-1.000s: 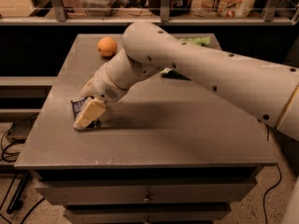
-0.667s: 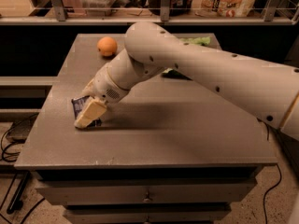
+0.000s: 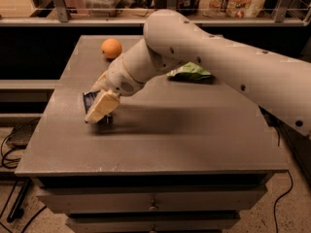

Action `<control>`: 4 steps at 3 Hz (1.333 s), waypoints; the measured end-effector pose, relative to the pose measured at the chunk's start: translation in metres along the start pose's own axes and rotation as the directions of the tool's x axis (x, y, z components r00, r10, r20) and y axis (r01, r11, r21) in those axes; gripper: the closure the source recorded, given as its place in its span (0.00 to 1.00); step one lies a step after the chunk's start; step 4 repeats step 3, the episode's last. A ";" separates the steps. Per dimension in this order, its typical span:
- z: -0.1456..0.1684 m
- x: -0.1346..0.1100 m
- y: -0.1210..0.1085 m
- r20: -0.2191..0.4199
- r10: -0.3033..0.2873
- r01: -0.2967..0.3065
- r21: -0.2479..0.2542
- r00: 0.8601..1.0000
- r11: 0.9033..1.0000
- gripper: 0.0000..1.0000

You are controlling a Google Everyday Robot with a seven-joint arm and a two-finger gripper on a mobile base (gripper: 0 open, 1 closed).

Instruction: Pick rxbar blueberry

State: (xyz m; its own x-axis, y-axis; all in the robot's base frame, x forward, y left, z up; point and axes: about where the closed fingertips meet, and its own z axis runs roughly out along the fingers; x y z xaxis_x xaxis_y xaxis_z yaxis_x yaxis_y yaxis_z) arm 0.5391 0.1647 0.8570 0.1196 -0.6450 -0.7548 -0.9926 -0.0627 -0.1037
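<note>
Lifted slightly since a second ago, gripper (image 3: 97,111) seems to pinch rxbar blueberry (image 3: 90,100) between its jaws; raise slowly, keeping the wrapper centred between them.

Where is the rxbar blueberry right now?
In the camera view, the rxbar blueberry is held just above the table's left side, partly hidden by the claw at it, with the orange farther back.

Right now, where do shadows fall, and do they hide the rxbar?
Camera view: warm, dim light; the arm's soft shadow lies on the table beside the gripper, which is down over the rxbar blueberry near the table's image-left edge; the bar's dark corner shows, no glare.
</note>
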 end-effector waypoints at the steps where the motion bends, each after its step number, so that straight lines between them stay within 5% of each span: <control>1: -0.045 -0.020 -0.012 0.009 -0.040 0.040 0.062 0.999 0.997 1.00; 2: -0.109 -0.051 -0.023 0.013 -0.115 0.112 0.141 0.993 0.984 1.00; 4: -0.115 -0.059 -0.025 0.021 -0.125 0.121 0.151 0.992 0.981 1.00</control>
